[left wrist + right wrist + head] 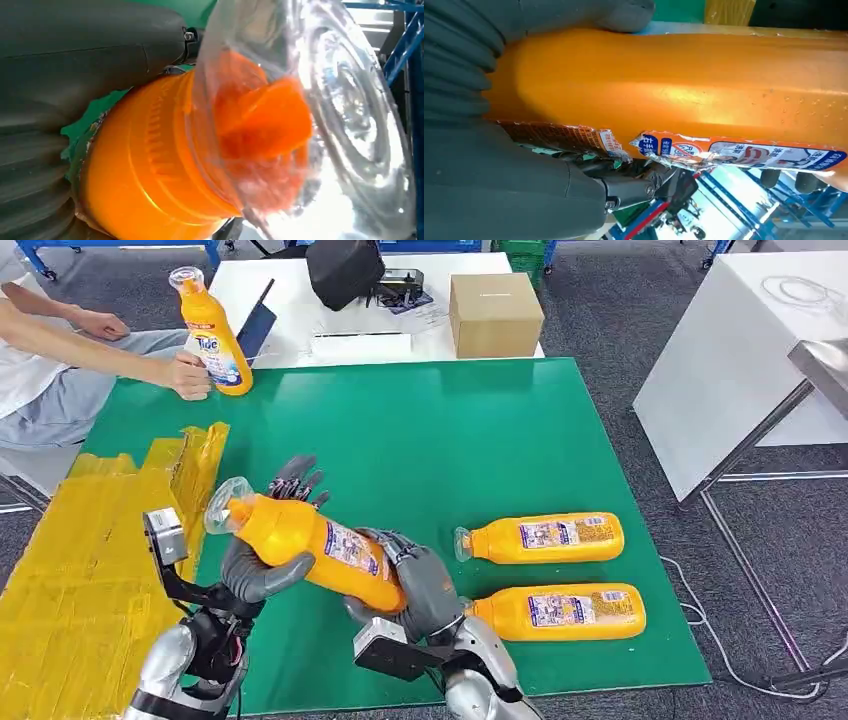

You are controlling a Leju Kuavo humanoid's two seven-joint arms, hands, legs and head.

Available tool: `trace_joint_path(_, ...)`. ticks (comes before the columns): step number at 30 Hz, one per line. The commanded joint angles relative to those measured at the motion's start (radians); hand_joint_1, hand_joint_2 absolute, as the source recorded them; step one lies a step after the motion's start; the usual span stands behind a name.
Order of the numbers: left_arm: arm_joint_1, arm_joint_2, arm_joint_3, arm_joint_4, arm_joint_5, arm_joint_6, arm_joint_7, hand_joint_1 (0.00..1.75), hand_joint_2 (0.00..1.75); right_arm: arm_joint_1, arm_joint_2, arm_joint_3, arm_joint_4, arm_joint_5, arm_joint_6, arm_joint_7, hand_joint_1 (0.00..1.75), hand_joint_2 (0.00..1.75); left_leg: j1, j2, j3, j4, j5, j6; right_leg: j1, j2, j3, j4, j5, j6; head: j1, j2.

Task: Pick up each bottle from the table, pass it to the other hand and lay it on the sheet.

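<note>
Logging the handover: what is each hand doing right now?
Left hand: open around the bottle near its cap end.
Right hand: holding the same bottle at its base end.

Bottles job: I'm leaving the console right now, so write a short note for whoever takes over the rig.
Left robot hand: is open around the held bottle near its clear-capped neck.
Right robot hand: grips the same bottle at its base end, so the pass is mid-way, above the green mat.
Two more bottles lie on the mat to the robot's right.
A person's hand holds a fourth bottle upright at the mat's far left corner.
Yellow sheet, on the left: no bottle on it.
Left to do: finish the pass, lay this bottle on the sheet, then handle the rest.
</note>
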Motion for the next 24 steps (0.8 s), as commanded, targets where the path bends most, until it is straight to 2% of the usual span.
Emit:
trace_joint_path(1, -0.054, 0.025, -0.014, 0.104, 0.003, -0.002, 0.007, 0.0, 1.75, -0.051, -0.042, 0.102, -0.002, 0.003, -0.001, -0.031, 1.75, 1.75, 0.001, 0.001, 0.002, 0.0, -0.001, 0.0, 0.001, 0.0, 0.003, -0.001, 0.0, -0.001, 0.0, 0.0)
trace_joint_path(13, -0.054, 0.014, -0.002, 0.116, 0.006, 0.001, 0.005, 0.0, 1.75, -0.061, -0.046, 0.112, 0.011, 0.0, -0.019, -0.017, 1.75, 1.75, 0.002, 0.001, 0.004, 0.0, -0.001, -0.001, 0.002, -0.001, 0.004, -0.001, -0.001, -0.002, 0.0, 0.0)
trace_joint_path(14, -0.053, 0.014, 0.0, 0.112, 0.007, 0.0, 0.005, 0.16, 1.75, -0.06, -0.046, 0.112, 0.012, -0.002, -0.021, -0.016, 1.75, 1.75, 0.001, 0.001, 0.002, 0.0, -0.001, 0.0, 0.001, 0.0, 0.002, -0.001, 0.0, -0.002, 0.0, 0.0)
trace_joint_path(15, -0.051, 0.014, 0.002, 0.11, 0.006, 0.002, 0.005, 1.5, 1.75, -0.058, -0.045, 0.109, 0.011, -0.004, -0.026, -0.017, 1.75, 1.75, 0.001, 0.002, 0.003, 0.0, -0.001, 0.0, 0.002, 0.0, 0.003, -0.001, 0.0, -0.002, 0.0, 0.0)
trace_joint_path(16, -0.05, 0.014, 0.002, 0.108, 0.005, 0.003, 0.005, 1.75, 1.75, -0.057, -0.045, 0.108, 0.009, -0.007, -0.029, -0.018, 1.75, 1.75, 0.002, 0.002, 0.004, 0.0, -0.001, -0.001, 0.002, 0.0, 0.004, -0.002, 0.0, -0.002, 0.0, 0.0)
trace_joint_path(24, -0.047, 0.015, 0.002, 0.108, -0.006, 0.007, -0.002, 1.75, 1.75, -0.049, -0.047, 0.095, -0.008, -0.017, -0.047, -0.02, 1.75, 1.75, 0.001, 0.001, 0.003, 0.0, -0.001, -0.001, 0.002, 0.0, 0.004, -0.001, -0.001, -0.002, 0.0, 0.0)
